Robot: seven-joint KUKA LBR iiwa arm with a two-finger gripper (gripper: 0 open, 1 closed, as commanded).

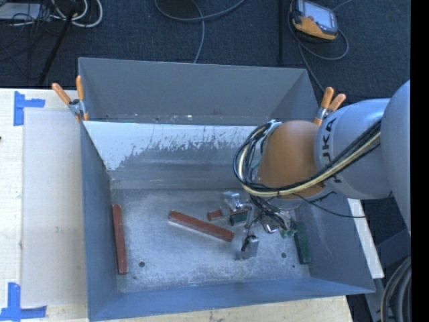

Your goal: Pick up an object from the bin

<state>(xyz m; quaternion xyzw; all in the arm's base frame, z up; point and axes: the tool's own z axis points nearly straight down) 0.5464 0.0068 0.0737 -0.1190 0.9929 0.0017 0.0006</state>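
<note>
Black letters (326, 137), apparently "KU", stand on the grey arm (365, 149).

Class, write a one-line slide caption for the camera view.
Robot pincer low in the grey bin, beside a slanted brown stick.

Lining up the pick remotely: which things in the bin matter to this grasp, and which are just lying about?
Job in hand, likely: gripper, low in the bin; slanted brown stick, its right end beside the gripper; small brown piece close by.
Lying about: long brown stick along the left wall; dark green bar near the right wall.
</note>
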